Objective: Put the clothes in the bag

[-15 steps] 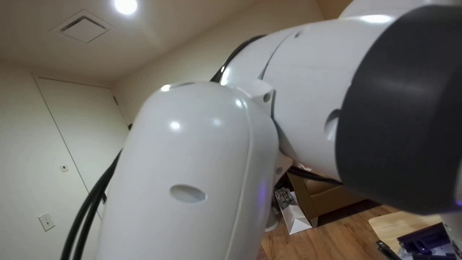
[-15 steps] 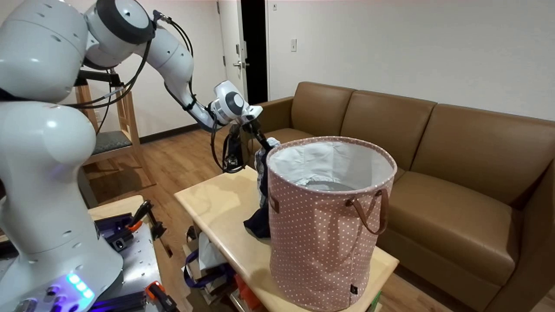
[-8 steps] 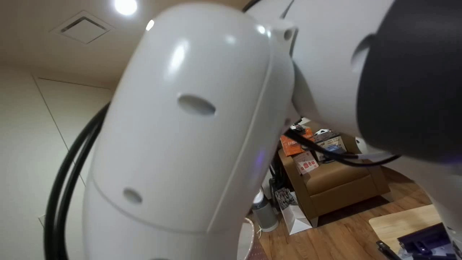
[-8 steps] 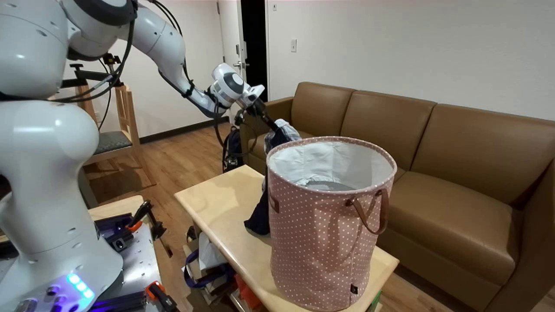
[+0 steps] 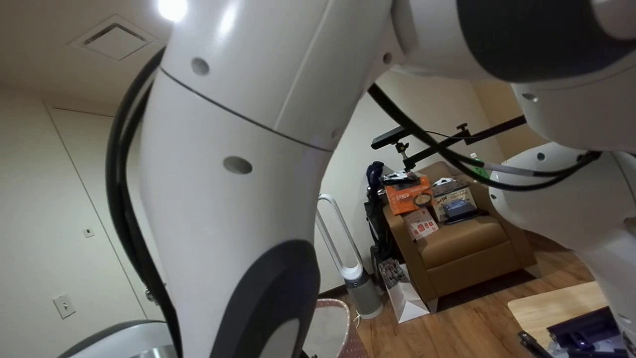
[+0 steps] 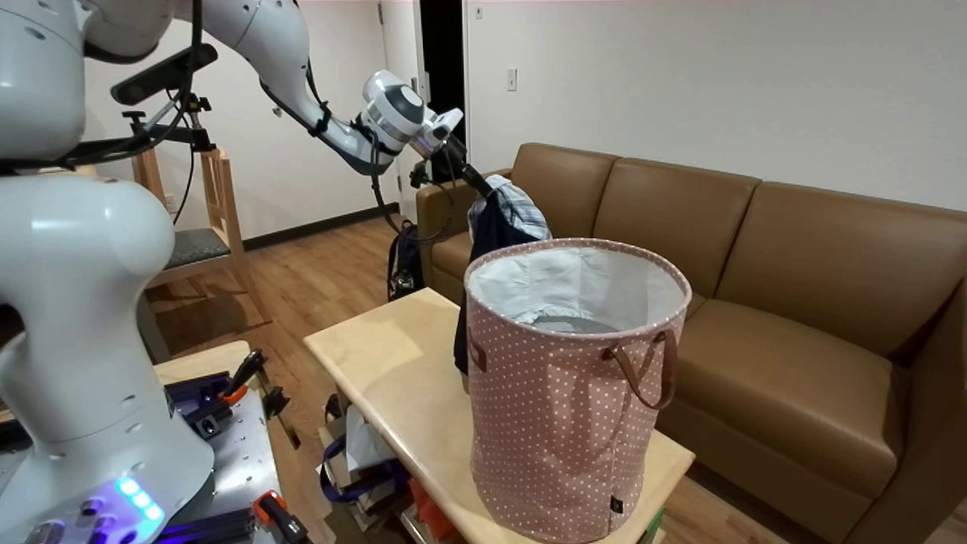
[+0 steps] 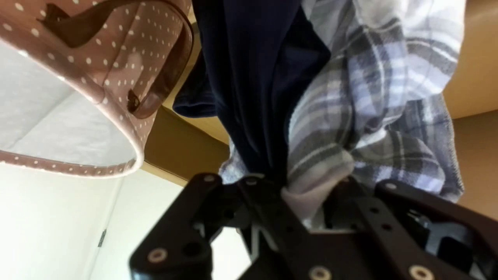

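One black two-fingered gripper (image 7: pixel 305 190), its fingers clamped on bunched cloth (image 7: pixel 323 167). Two fabrics show: one dark navy (image 7: pixel 256 77), one plaid (image 7: pixel 373 97) in grey, white and pale blue; whether they form one garment or two cannot be told. In an exterior view the cloth hangs left of centre, outside one tall, round, white-dotted pink fabric bag (image 6: pixel 559 438), its navy length partly hidden behind the bag's left wall. The bag is lined in white, with one brown strap handle (image 6: pixel 668 370) at upper right.

Surface: one pale wooden table (image 6: pixel 378 332), lower middle of the frame; the bag stands upright on it.

Room: one brown sofa (image 6: pixel 680 211) with three back cushions, right; one wooden chair with grey seat (image 6: pixel 193 245), left. In an exterior view, right of centre: one brown armchair (image 5: pixel 467 248) bearing several packages (image 5: pixel 427 201), one white-and-grey bladeless fan (image 5: pixel 365 293), and one white paper bag (image 5: pixel 410 303) on wood flooring (image 5: pixel 477 323).
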{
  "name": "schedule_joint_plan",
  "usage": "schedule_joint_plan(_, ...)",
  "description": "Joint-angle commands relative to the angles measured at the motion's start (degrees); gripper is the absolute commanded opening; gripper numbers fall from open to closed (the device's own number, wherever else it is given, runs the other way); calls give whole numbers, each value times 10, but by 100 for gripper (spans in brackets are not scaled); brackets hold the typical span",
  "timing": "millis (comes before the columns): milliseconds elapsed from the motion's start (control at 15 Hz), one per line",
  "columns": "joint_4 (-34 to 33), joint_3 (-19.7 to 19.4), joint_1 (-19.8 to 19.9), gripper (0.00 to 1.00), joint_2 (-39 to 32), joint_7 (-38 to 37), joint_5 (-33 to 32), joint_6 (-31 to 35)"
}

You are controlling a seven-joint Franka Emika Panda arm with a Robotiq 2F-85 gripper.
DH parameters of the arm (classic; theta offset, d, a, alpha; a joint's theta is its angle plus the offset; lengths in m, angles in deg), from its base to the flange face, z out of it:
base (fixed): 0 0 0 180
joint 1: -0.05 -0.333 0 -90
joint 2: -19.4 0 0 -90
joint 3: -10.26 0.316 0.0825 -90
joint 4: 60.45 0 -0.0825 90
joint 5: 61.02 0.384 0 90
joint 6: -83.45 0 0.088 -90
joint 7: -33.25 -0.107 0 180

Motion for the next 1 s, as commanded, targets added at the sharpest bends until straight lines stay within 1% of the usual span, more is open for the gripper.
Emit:
schedule_joint_plan(0,-2,36,23,7,26,12,-7,-32)
schedule_joint_plan(67,4,46,29,7,44,19,-5,-38)
schedule_joint_plan(133,25,47,28,7,94,25,-4,-62)
schedule_joint_plan(200,35,52,31,7,121,24,-7,-74)
schedule_joint_plan(267,50,19,2,7,138,24,14,-82)
schedule_joint_plan(333,54,10,-7,7,160,9,14,-98)
schedule_joint_plan(467,68,-23,-33,7,214,-29,1,-124)
schedule_joint_plan(600,78,-70,-72,7,267,-89,-38,-156)
schedule_joint_plan(733,90,-117,-111,6,326,-163,-97,-182)
schedule_joint_plan(867,99,-144,-140,6,392,-242,-164,-229)
schedule_joint_plan(933,104,-147,-145,6,424,-279,-193,-251)
